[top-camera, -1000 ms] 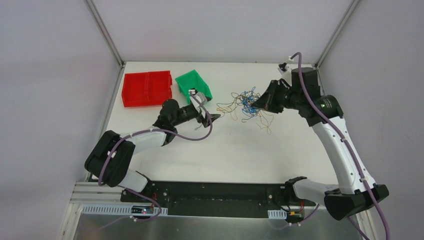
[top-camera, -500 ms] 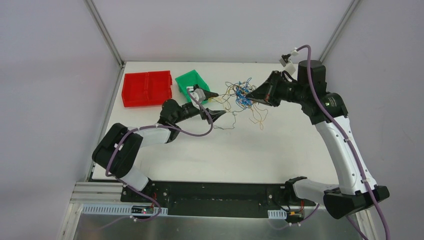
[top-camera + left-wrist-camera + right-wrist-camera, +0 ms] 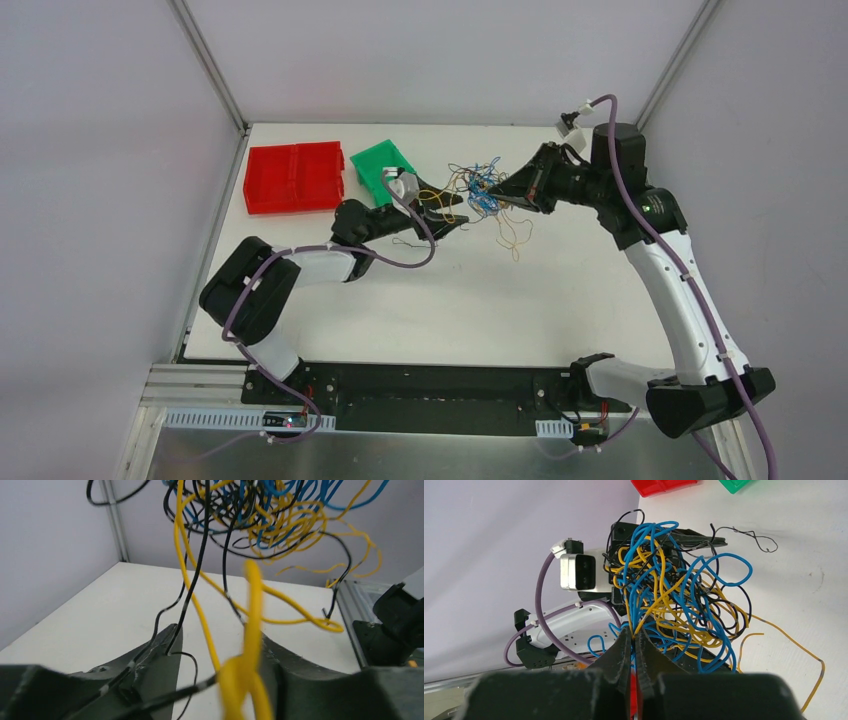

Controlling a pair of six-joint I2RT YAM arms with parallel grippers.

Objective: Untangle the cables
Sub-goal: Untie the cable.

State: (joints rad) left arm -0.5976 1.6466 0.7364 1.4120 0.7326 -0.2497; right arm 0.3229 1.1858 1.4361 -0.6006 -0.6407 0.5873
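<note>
The cables (image 3: 483,188) are a knotted clump of blue, yellow and dark wires, hanging above the table. My right gripper (image 3: 500,196) is shut on strands at the clump's edge; in the right wrist view its jaws (image 3: 634,632) pinch blue and yellow wires of the cables (image 3: 674,595). My left gripper (image 3: 462,208) reaches under the clump from the left. In the left wrist view that gripper (image 3: 220,647) has its jaws apart. A yellow loop and thin black strands of the cables (image 3: 250,525) hang between them, one black strand lying on the left finger.
A red tray (image 3: 295,178) and a green bin (image 3: 378,163) stand at the back left of the white table (image 3: 450,310). A thin dark strand (image 3: 405,241) lies on the table under the left wrist. Walls close the back and sides.
The right gripper has raised the clump a little higher and slightly toward the back. The left gripper has moved right, under the hanging strands, and its jaws have narrowed.
</note>
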